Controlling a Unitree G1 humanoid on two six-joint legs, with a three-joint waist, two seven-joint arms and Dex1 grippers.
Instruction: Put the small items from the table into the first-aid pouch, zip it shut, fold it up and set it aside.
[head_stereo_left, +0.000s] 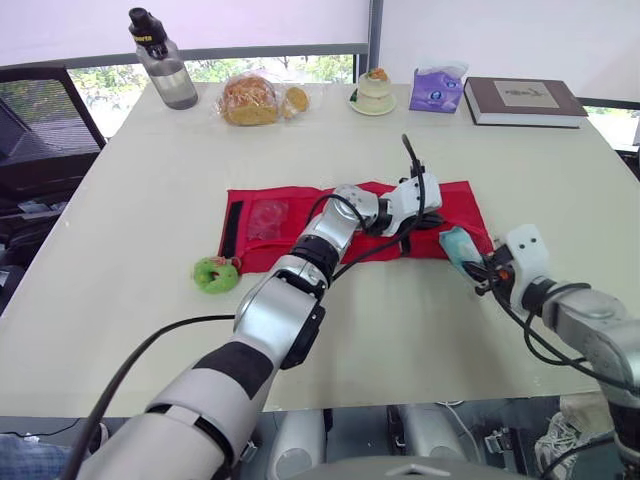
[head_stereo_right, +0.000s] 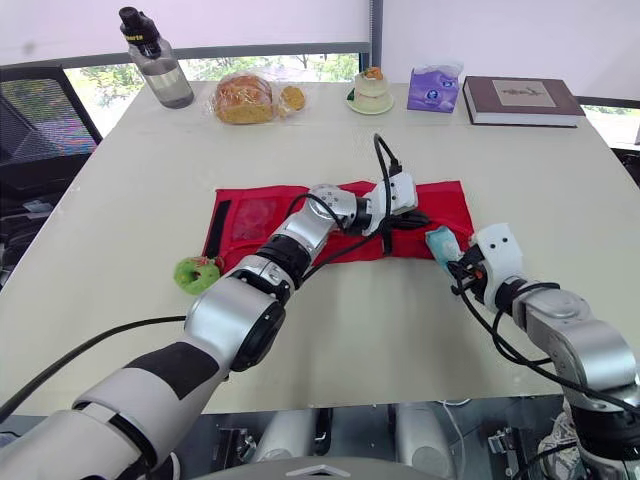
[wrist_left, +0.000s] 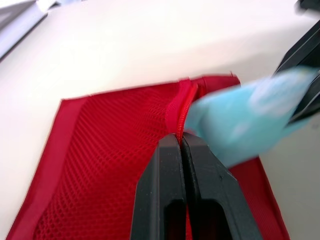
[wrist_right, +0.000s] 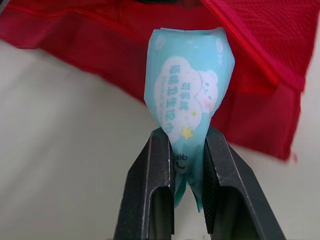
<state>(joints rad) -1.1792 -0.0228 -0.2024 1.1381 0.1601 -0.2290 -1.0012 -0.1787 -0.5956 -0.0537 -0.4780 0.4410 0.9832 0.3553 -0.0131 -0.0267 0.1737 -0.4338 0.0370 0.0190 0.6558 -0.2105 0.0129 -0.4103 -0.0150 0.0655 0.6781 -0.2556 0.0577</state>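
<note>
A red first-aid pouch (head_stereo_left: 300, 225) lies unfolded on the white table (head_stereo_left: 150, 200). My left gripper (head_stereo_left: 432, 218) is held a little above its right half, shut on the raised red zipper edge (wrist_left: 184, 107) of the mesh pocket. My right gripper (wrist_right: 187, 150) is shut on a light blue packet (wrist_right: 187, 95), holding it just off the pouch's right end (head_stereo_left: 458, 245), close to the left fingers (wrist_left: 170, 170). A green roll (head_stereo_left: 215, 273) lies on the table at the pouch's near left corner. Something small and clear shows in the left pocket (head_stereo_left: 268, 218).
Along the far edge stand a water bottle (head_stereo_left: 160, 60), a bag of bread (head_stereo_left: 255, 98), a small cake on a plate (head_stereo_left: 375, 92), a purple tissue pack (head_stereo_left: 437, 88) and a brown book (head_stereo_left: 525, 100). A black chair (head_stereo_left: 40, 110) is at the left.
</note>
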